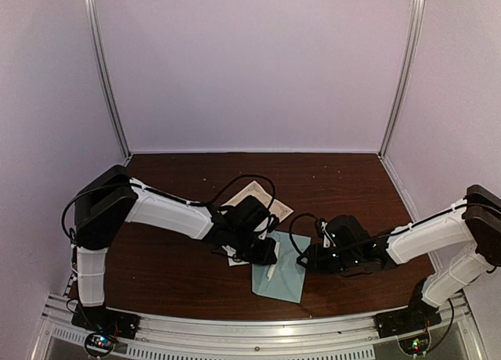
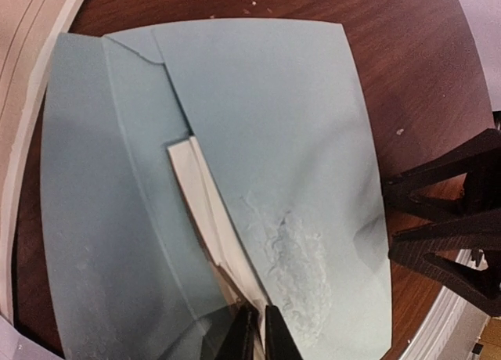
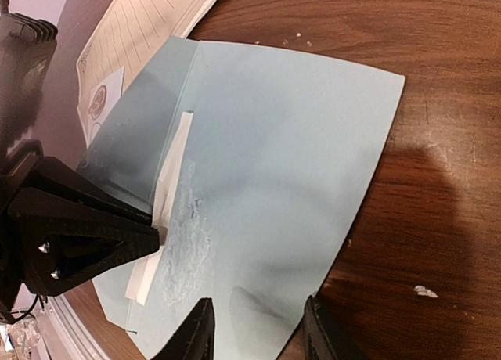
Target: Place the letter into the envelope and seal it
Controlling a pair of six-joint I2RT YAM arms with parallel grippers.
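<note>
The pale teal envelope (image 1: 283, 280) (image 2: 274, 117) (image 3: 290, 141) lies flat on the dark wooden table. A narrow white strip (image 2: 205, 207) (image 3: 171, 168) runs along the flap's edge, beside a wrinkled patch (image 2: 297, 258). My left gripper (image 1: 266, 254) (image 2: 261, 333) has its jaws almost together, at the middle of that strip. My right gripper (image 1: 304, 260) (image 3: 254, 329) is open and hovers low over the envelope's right edge. One finger is over the paper and the other over the wood. A cream lined sheet (image 3: 149, 23) lies past the envelope; I cannot tell whether it is the letter.
The cream sheet (image 1: 254, 197) sits on the table behind the left gripper. The two grippers nearly face each other across the envelope. White booth walls stand on three sides, and a metal rail (image 1: 258, 329) runs along the near edge.
</note>
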